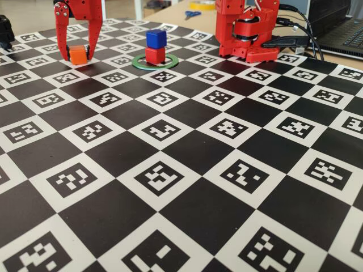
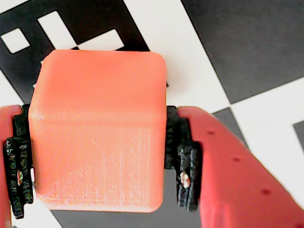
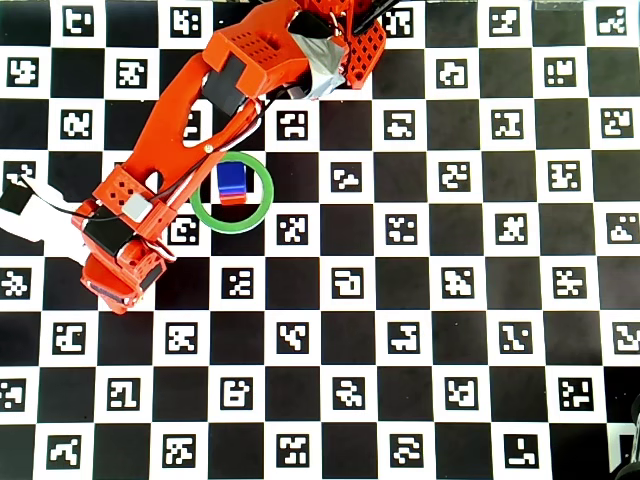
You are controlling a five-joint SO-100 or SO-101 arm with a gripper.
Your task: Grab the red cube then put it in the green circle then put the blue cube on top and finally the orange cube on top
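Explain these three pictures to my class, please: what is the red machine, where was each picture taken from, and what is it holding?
The red machine is a small robot arm with a two-finger gripper. One picture looks across the checkered board from the side, one looks straight down, and the close-up comes from a camera on the arm's wrist. On the board lies a green ring; inside it stands a red cube with a blue cube on top. The gripper is closed on an orange cube, low over the board beside the ring.
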